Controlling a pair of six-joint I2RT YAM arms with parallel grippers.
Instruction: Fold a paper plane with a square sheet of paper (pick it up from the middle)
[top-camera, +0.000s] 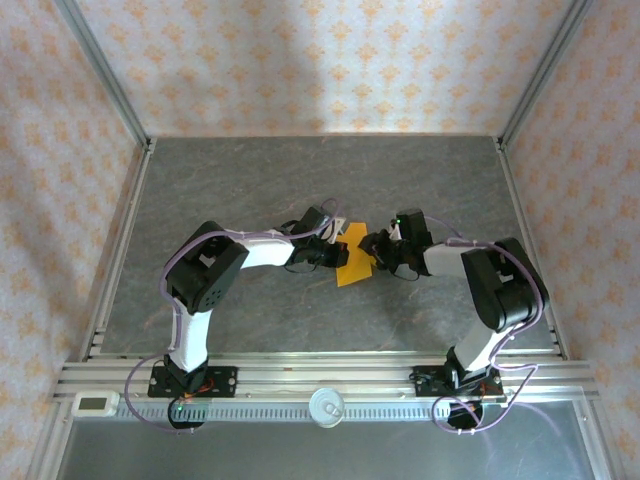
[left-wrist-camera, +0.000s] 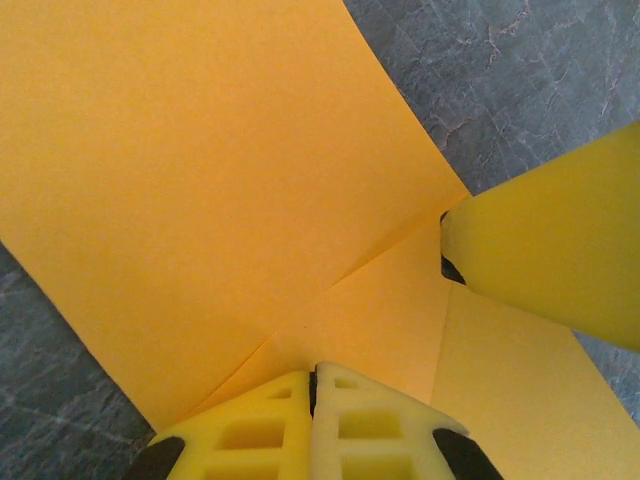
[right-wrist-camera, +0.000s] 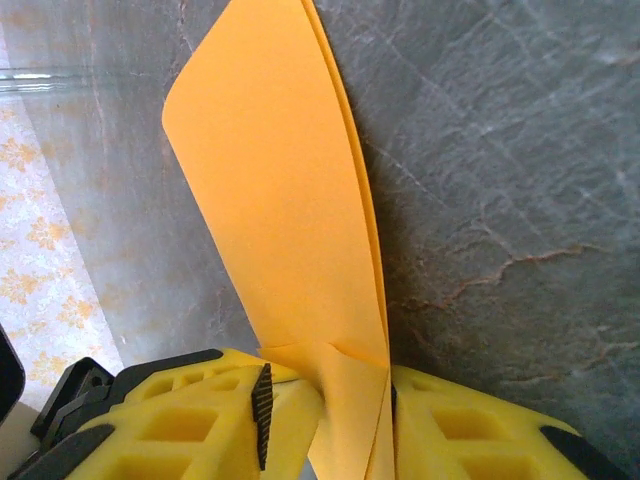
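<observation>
Mid-surface (top-camera: 250, 180), the left gripper (left-wrist-camera: 312, 378), pressed together, holds down the sheet of paper (top-camera: 352, 262) from nine o'clock. The right gripper (right-wrist-camera: 355, 400) is closing on its doubled three o'clock edge. Early creases exist; the dart's remaining folds look undone.

Looks like a robotics lab test cell to me. There's a boxed-in bench (top-camera: 250, 180) with a grey stone-look top, aluminium extrusion posts (top-camera: 100, 70) running up from its far corners, and floral wallpaper (top-camera: 330, 60) stuck on the panels like a backdrop. The left arm (top-camera: 205, 280) and right arm (top-camera: 500, 285) are bolted to a slotted rail (top-camera: 300, 372) along the bench's near edge. A little white readout box (top-camera: 96, 403) sits at the near left corner.
</observation>
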